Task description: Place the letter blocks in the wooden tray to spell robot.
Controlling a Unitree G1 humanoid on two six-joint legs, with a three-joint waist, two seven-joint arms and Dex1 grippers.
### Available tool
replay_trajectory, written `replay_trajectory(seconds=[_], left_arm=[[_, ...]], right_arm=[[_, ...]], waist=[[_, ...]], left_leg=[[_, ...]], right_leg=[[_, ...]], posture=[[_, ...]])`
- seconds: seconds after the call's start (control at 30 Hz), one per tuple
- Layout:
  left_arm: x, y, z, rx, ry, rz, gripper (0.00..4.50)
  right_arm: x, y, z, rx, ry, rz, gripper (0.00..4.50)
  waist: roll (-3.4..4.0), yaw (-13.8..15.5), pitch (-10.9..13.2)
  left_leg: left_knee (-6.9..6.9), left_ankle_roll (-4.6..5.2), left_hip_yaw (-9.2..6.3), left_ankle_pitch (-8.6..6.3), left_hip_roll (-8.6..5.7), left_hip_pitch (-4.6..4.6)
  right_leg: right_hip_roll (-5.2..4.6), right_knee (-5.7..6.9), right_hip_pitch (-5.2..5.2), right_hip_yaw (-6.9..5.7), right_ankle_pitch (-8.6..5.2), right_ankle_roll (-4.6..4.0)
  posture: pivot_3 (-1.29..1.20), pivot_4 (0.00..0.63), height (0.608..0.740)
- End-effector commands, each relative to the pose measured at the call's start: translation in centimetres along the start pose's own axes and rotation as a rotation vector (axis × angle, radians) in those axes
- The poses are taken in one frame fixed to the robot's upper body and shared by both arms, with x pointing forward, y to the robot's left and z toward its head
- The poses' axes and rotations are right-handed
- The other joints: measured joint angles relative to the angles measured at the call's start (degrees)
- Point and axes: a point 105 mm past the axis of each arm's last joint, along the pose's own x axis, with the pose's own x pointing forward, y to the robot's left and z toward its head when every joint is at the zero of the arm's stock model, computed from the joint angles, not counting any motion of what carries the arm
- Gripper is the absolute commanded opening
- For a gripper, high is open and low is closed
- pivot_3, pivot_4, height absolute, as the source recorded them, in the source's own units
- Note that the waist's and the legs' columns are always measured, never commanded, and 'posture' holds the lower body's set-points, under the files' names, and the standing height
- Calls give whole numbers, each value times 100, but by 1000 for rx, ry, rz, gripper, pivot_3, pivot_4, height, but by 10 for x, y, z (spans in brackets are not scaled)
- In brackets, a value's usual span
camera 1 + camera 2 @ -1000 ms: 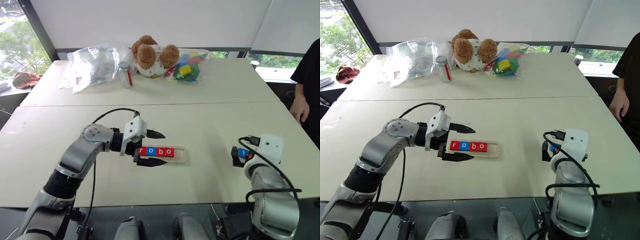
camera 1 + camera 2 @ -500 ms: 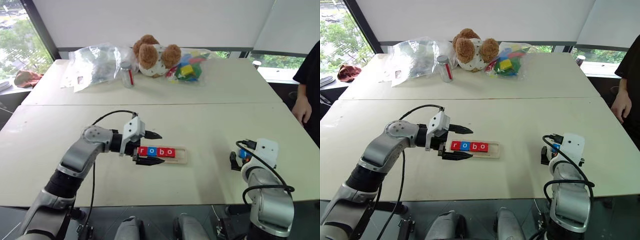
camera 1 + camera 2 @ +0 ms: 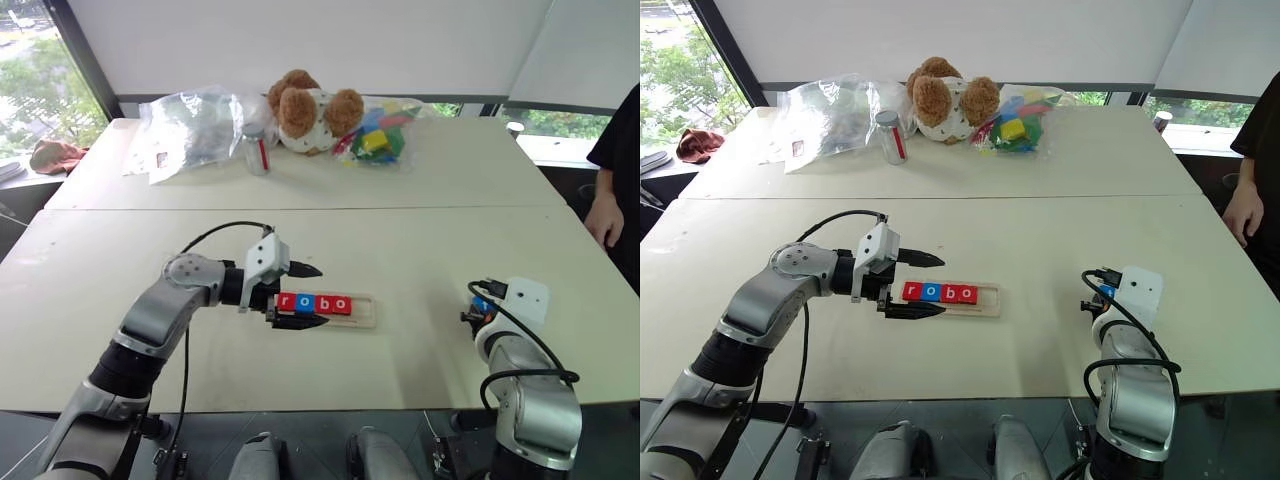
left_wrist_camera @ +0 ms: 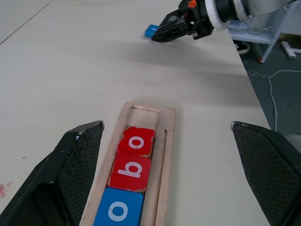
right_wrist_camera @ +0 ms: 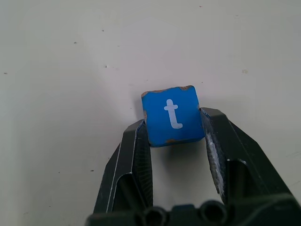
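Where a second ago spread wide over the t block (image 5: 172,115), now pinch it from both sides: right fingers (image 5: 174,136) pressed onto its two edges, block flat on the bench (image 3: 420,250) near the right end of the front edge. Means the last letter is gripped and ready to lift. Seen from the left wrist too, as a small blue tile at the tip of the distant right fingers.

Unchanged on the other side: left fingers (image 3: 305,296) spread wide, one on each side of the left end of the tray (image 3: 362,321), holding nothing, probably steadying it. Sits near the middle of the front bench, lengthwise along the front edge. Holds four blocks in a touching row from the left end: red r (image 3: 286,302), blue o (image 3: 304,303), red b (image 4: 131,171), red o (image 4: 137,141). Leaves one bare slot at the right end, just past the second o.

Judged nearly done: four of five letters seated, fifth in the grip. Calls next for a lift, a carry leftward across the bench to the tray's free end, and a drop into the groove with the t upright to read with the rest. Risks a slip or a twist of the tile, since the pinch takes only its near half.
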Motion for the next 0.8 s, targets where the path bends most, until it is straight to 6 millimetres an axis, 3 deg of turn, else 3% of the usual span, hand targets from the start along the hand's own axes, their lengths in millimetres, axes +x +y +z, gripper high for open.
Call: replay_trajectory(seconds=[0.03, 0.13, 0.27, 0.57, 0.8], left_arm=[[-9, 2, 4, 43, 13, 9, 4500], [-13, 6, -3, 49, 42, 17, 4500], [-14, 10, 3, 38, 6, 39, 4500], [-17, 10, 0, 32, 14, 49, 4500], [-16, 10, 1, 37, 15, 48, 4500]], right_arm=[[-14, 27, 21, -54, -102, 176, 1145], [-18, 40, 18, -65, -68, 247, 1145], [-20, 59, 13, 0, 1, 327, 1145], [-25, 82, 2, -77, 84, 404, 1145], [-27, 78, 8, -155, 47, 396, 4392]], waist=[[1, -28, 0], [1, -25, 0], [0, 0, 0], [-1, -24, 0], [-2, -11, -1]], left_leg=[[0, 0, 0, 0, 1, 0], [-6, 0, -4, 0, 7, 3], [-3, 1, -4, 0, 5, 0], [-3, 3, -5, -2, 4, -1], [-2, 3, -4, -2, 4, 0]], right_leg=[[2, 0, 0, 0, 0, 0], [11, 0, -1, 0, 0, 0], [5, 0, -1, -2, 0, 0], [6, -1, -1, -3, 0, 0], [4, -2, 0, -3, 0, 0]], posture=[[0, 150, 740], [0, 150, 740], [0, 150, 740], [0, 150, 740], [0, 150, 740]])
